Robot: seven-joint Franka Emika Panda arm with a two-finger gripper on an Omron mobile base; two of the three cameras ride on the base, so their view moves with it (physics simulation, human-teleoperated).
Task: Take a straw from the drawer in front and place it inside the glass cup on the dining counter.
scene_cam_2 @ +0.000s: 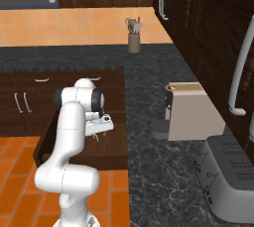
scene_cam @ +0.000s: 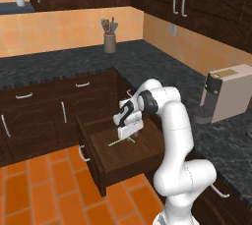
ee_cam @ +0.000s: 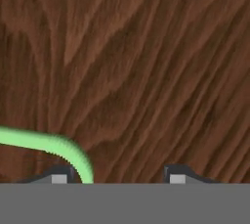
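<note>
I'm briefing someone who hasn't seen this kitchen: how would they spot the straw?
Look below the dark speckled counter to the pulled-out wooden drawer. On its floor, under the white arm's gripper, lies the straw: thin, bright green with a bent end, the sole green item there.

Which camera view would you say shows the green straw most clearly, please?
The hand view: the straw curves large across the drawer floor. The left base view shows a thin green line; the right base view, just a speck.
</note>
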